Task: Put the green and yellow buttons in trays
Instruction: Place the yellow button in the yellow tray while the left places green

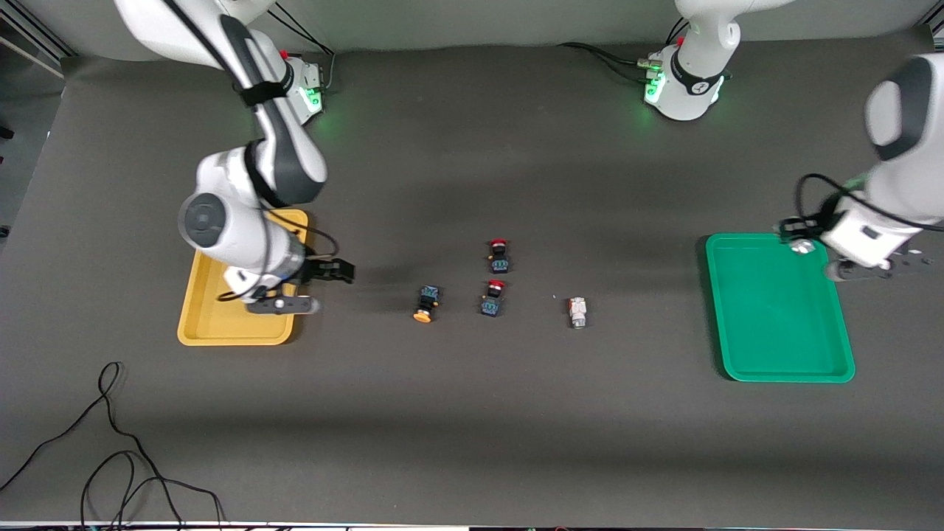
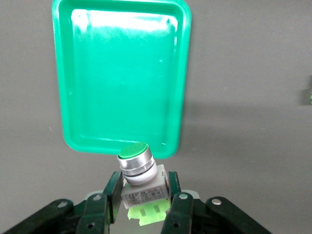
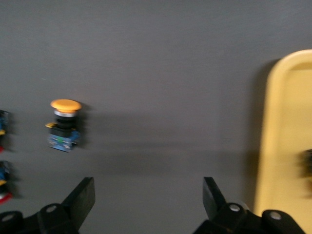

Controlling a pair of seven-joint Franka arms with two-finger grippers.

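My left gripper (image 1: 800, 240) (image 2: 143, 183) is shut on a green button (image 2: 139, 168) with a silver ring, a white body and a pale green base. It hangs over the corner of the green tray (image 1: 774, 324) (image 2: 122, 73) nearest the left arm's base. My right gripper (image 1: 330, 271) (image 3: 148, 190) is open and holds nothing, over the table beside the yellow tray (image 1: 221, 324) (image 3: 285, 131). A yellow button (image 1: 426, 304) (image 3: 64, 124) lies on the table, and a silvery-white button (image 1: 577, 312) lies toward the green tray.
Two red-capped switches (image 1: 499, 256) (image 1: 493, 298) lie between the yellow button and the silvery-white one. A dark shape (image 3: 307, 163) shows in the yellow tray at the edge of the right wrist view. Loose black cable (image 1: 110, 457) lies near the front edge.
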